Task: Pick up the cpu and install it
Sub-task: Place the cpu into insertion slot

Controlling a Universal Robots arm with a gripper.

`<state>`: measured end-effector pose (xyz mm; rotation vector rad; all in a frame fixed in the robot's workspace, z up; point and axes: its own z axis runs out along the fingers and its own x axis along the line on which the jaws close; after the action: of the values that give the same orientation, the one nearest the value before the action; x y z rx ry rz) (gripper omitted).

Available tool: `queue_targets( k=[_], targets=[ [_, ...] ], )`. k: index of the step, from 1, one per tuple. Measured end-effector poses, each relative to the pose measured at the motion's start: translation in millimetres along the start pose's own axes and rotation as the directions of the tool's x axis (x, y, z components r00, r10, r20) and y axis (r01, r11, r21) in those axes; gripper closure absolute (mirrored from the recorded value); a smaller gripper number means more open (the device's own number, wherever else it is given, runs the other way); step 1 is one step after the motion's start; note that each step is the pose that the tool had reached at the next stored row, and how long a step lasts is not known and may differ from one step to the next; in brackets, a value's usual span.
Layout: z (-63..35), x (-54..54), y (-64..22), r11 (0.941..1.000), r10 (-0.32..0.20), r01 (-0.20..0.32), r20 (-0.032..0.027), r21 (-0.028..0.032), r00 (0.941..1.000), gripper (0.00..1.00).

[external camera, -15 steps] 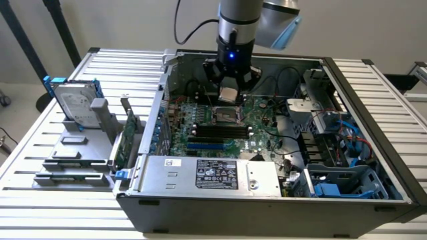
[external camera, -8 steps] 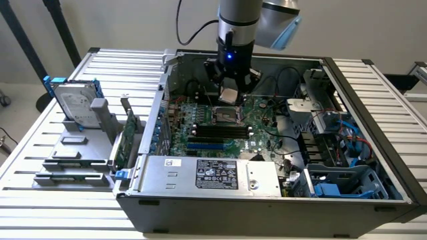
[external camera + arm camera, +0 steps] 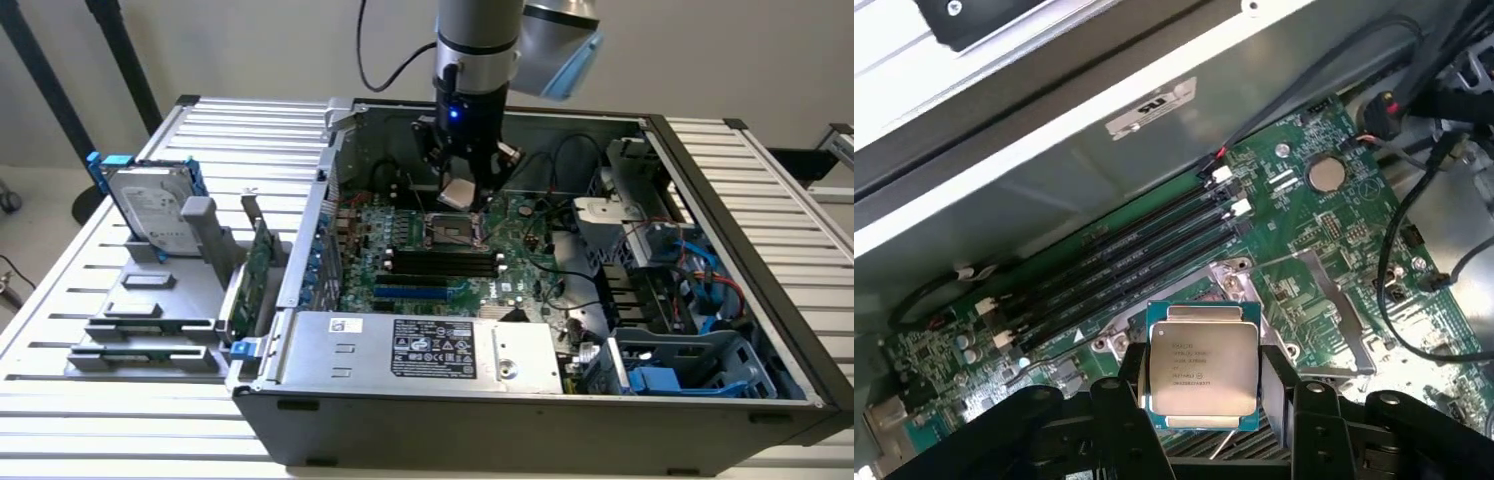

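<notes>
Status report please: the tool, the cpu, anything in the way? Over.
The tool shut on the cpu. The cpu held above the socket, not seated. No obstacle seen between them.

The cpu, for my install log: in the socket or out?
Out: the gripper holds the cpu in the air above the socket.

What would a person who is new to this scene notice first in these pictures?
First, the gripper holding the cpu between its fingers, over the socket on the green motherboard inside the open computer case. Next, the silver hard drive with blue rails, standing upright in a grey holder on the table at the exterior view's left.
</notes>
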<state>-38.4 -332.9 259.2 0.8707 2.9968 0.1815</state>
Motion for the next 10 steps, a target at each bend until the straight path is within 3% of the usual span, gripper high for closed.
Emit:
queue_targets(
  k=[5, 10],
  targets=[
    [1.5, 0.0, -0.2, 0.9965, 0.083, -0.083, 0.0053, 0.0012, 0.9965, 0.45],
    [3.0, 0.0, -0.4, 0.9866, 0.163, -0.163, 0.007, 0.0048, 0.9866, 0.45]
  ],
)
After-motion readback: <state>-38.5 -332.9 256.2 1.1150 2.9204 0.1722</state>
